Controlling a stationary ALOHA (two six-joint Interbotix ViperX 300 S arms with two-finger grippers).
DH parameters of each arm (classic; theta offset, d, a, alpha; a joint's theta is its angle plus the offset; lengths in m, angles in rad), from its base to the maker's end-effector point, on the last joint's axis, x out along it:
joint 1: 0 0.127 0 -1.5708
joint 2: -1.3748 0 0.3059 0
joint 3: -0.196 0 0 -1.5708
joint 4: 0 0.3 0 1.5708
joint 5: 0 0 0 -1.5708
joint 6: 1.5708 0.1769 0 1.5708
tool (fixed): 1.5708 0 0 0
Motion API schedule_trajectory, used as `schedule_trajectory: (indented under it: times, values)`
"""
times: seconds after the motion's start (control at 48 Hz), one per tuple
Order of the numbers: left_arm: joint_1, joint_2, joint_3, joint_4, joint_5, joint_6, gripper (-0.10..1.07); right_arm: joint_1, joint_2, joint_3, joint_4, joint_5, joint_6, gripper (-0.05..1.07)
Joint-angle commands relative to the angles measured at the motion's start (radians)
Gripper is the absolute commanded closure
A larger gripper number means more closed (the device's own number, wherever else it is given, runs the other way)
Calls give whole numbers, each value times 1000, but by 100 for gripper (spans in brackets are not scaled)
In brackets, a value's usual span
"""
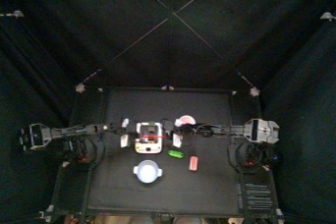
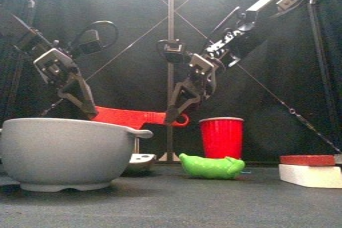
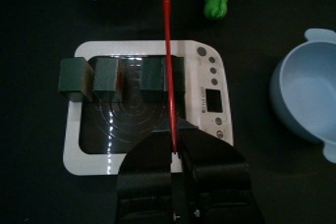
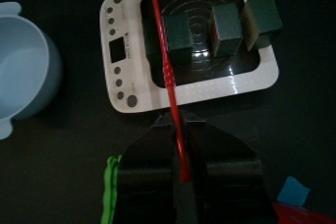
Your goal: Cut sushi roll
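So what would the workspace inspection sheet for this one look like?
Surface: black table, dark and bare where visible.
Job's things: white scale with three dark green sushi pieces on it; thin red blade running above it, beside the end piece.
Clutter: grey bowl, red cup, green item, white-and-red item.
Grippers: left pincer and right pincer each appear closed on the blade.
Cables: loop on the left arm, off the table.
Surroundings: black curtains; no person seen.
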Motion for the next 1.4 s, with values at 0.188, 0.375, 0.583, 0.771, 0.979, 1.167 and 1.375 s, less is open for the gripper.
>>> schedule_trajectory:
  times: [0.188, 0.375, 0.583, 0.771, 0.979, 1.167, 1.375]
  values:
    - [-11, 9, -18, -5, -38, 3, 65, -5, -46, -18, 3, -35, 2, 77]
    - [-11, 32, -15, -8, -38, 2, 65, -3, -37, -15, 3, -31, 2, 77]
    - [-9, 38, -9, -8, -38, 2, 65, -3, -38, -14, 2, -31, 2, 77]
    - [-9, 38, -9, -8, -38, 0, 65, -3, -35, -11, 2, -31, 2, 77]
    - [-11, 38, -9, -9, -38, 0, 65, -3, -34, -5, 3, -31, 2, 77]
    - [-11, 38, -3, -11, -35, 0, 65, -3, -32, 0, 2, -32, 2, 77]
    - [-11, 40, 0, -11, -37, 0, 65, -3, -28, 0, 3, -32, 2, 77]
